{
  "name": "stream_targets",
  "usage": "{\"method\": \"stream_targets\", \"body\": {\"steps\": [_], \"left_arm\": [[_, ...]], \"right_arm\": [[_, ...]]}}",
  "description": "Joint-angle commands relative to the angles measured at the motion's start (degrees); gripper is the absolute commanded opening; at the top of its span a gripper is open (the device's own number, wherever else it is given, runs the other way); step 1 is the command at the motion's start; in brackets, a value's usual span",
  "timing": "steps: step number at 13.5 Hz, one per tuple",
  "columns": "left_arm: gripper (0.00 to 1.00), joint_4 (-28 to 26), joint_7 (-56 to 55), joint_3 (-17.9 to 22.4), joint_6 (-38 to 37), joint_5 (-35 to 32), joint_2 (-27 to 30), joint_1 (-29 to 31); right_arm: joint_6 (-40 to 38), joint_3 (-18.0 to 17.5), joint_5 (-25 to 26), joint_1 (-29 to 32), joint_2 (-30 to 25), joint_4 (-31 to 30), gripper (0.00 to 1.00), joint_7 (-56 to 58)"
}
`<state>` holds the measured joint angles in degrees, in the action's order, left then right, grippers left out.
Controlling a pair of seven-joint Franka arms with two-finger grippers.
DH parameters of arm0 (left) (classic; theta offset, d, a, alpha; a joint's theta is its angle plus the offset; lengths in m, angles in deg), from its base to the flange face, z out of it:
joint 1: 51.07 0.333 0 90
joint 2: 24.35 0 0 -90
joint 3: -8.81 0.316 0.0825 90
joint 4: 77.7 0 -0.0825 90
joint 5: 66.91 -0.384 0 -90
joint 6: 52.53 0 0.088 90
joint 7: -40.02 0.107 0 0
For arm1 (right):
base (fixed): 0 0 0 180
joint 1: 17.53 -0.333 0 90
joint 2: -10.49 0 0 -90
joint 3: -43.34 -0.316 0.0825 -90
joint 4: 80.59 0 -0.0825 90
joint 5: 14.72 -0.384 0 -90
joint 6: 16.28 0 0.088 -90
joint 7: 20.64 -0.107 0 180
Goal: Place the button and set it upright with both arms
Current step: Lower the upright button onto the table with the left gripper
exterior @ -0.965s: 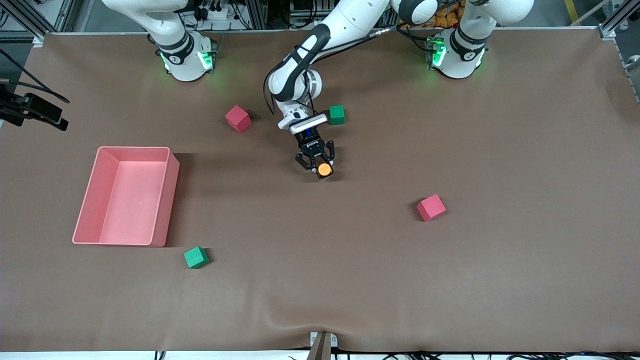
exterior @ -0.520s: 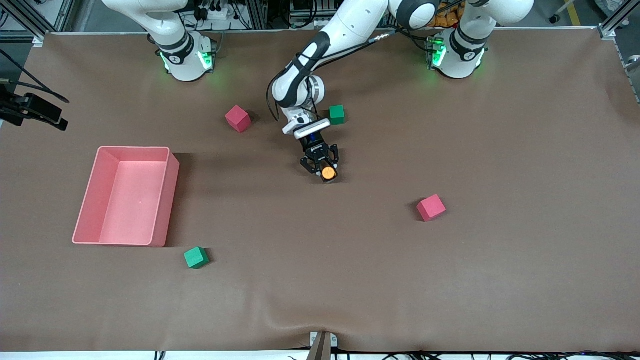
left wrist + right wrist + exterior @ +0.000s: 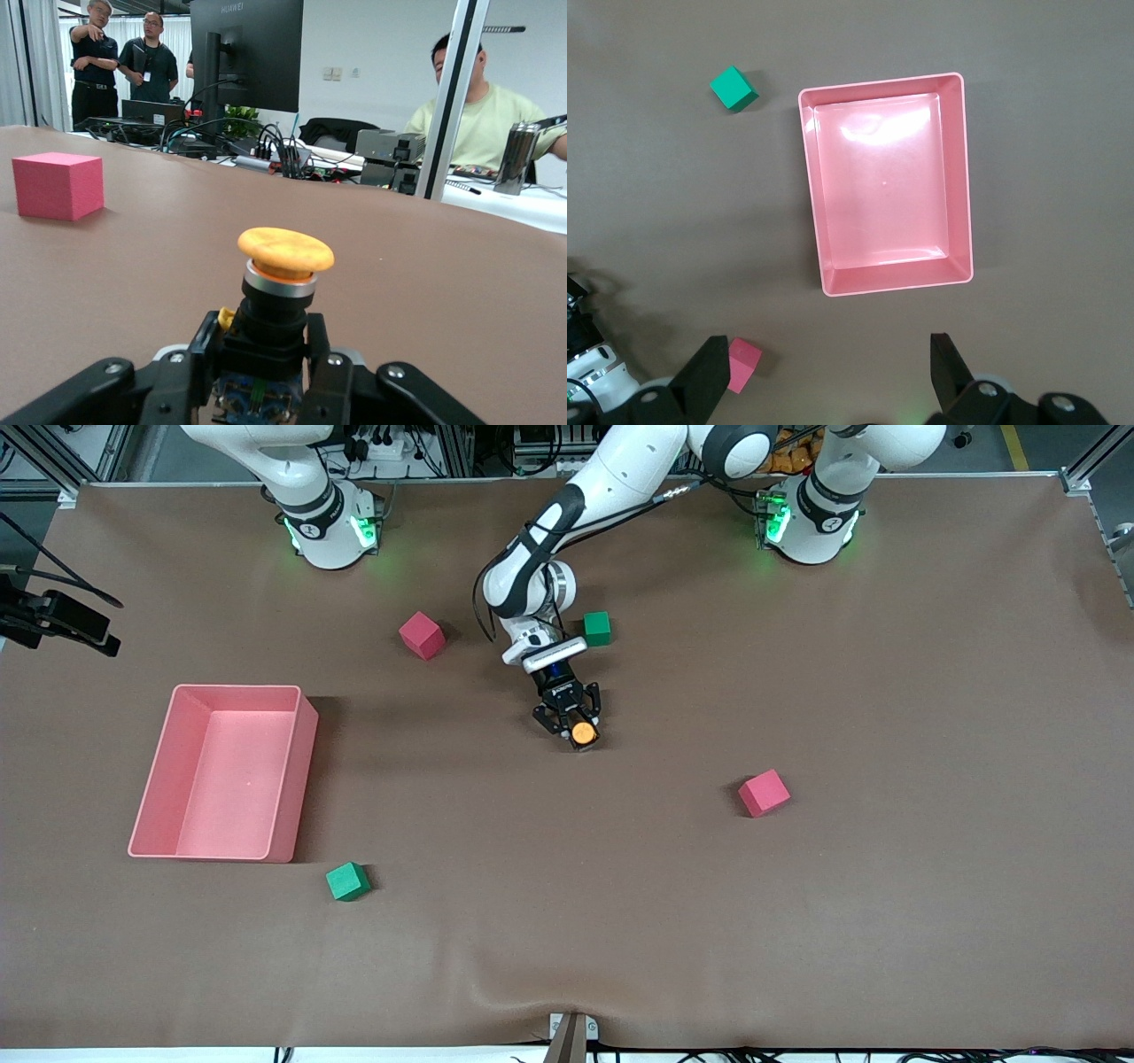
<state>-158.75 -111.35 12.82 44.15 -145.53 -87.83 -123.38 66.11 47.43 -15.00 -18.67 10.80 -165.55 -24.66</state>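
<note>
Front view: the left gripper (image 3: 576, 731) is low over the middle of the worktop (image 3: 620, 921), its jaws pinching the button (image 3: 581, 732) by the dark body. The orange cap faces roughly toward the front camera. In the left wrist view the button (image 3: 276, 297) is seated between the left gripper's (image 3: 266, 376) jaws, cap pointing outward along the gripper axis, with a red cube (image 3: 57, 184) on the worktop ahead of it.

Whether the button touches the worktop cannot be confirmed; it appears at or just above the surface.

The right arm waits, raised high toward its own end of the table. Its right gripper (image 3: 824, 372) has jaws spread wide and holds nothing, looking down on the pink tray (image 3: 961, 177), a green cube (image 3: 733, 88) and a red cube (image 3: 742, 364).

Other items on the worktop: the pink tray (image 3: 306, 726), a red cube (image 3: 422, 635) and a green cube (image 3: 597, 628) close to the left arm's wrist, a second red cube (image 3: 764, 793), and a second green cube (image 3: 347, 881) nearest the front camera.

Assessment: the button is secured and brought down to the placing area, so pickup and carry are judged complete. Release is not yet done. With the cap pointing sideways, the button will probably lie on its side once let go; uprighting, likely with the right arm's help, remains.
</note>
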Motion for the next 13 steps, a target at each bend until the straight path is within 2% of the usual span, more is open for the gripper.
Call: {"method": "stream_targets", "body": {"steps": [1, 2, 3, 5, 7, 9, 10, 11, 12, 13], "left_arm": [[0.00, 2.0, -1.8, 0.1, -0.2, -2.5, -1.7, -0.1], [0.07, 2.0, -1.8, 0.1, -0.2, -2.5, -1.7, -0.1], [0.24, 2.0, -1.8, 0.1, -0.2, -2.5, -1.8, -0.1], [0.45, 2.0, -2.1, 0.1, -0.2, -2.5, -1.8, -0.1], [0.53, 2.0, -2.1, 0.1, -0.1, -2.5, -1.8, -0.1], [0.55, 2.0, -2.7, 0.0, -0.1, -2.4, -1.7, -0.1], [0.73, 1.9, -2.7, 0.0, -0.1, -2.4, -1.7, -0.1], [0.85, 2.0, -2.6, 0.0, 0.1, -2.5, -1.7, -0.1], [0.96, 1.9, -2.6, 0.0, 0.3, -2.5, -1.7, -0.1], [1.00, 1.9, -2.4, 0.0, 0.3, -2.4, -1.4, -0.1]], "right_arm": [[-0.7, -0.1, 1.1, -0.2, 0.0, 0.7, 1.00, -0.8], [-0.7, -0.1, 1.1, -0.2, 0.0, 0.7, 1.00, -0.8], [-0.7, -0.1, 1.1, -0.3, 0.0, 0.7, 1.00, -0.8], [-0.7, -0.1, 1.1, -0.3, 0.0, 0.7, 1.00, -0.8], [-0.6, -0.1, 1.1, -0.3, 0.0, 0.8, 1.00, -0.8], [-0.7, -0.1, 1.1, -0.3, 0.0, 0.8, 1.00, -0.8], [-0.7, -0.1, 1.1, -0.2, 0.0, 0.8, 1.00, -0.8], [-0.7, -0.1, 1.1, -0.2, 0.0, 0.8, 1.00, -0.8], [-0.7, -0.1, 1.1, -0.2, 0.0, 0.8, 1.00, -0.8], [-0.7, -0.1, 1.0, -0.2, 0.1, 0.7, 1.00, -0.9]]}}
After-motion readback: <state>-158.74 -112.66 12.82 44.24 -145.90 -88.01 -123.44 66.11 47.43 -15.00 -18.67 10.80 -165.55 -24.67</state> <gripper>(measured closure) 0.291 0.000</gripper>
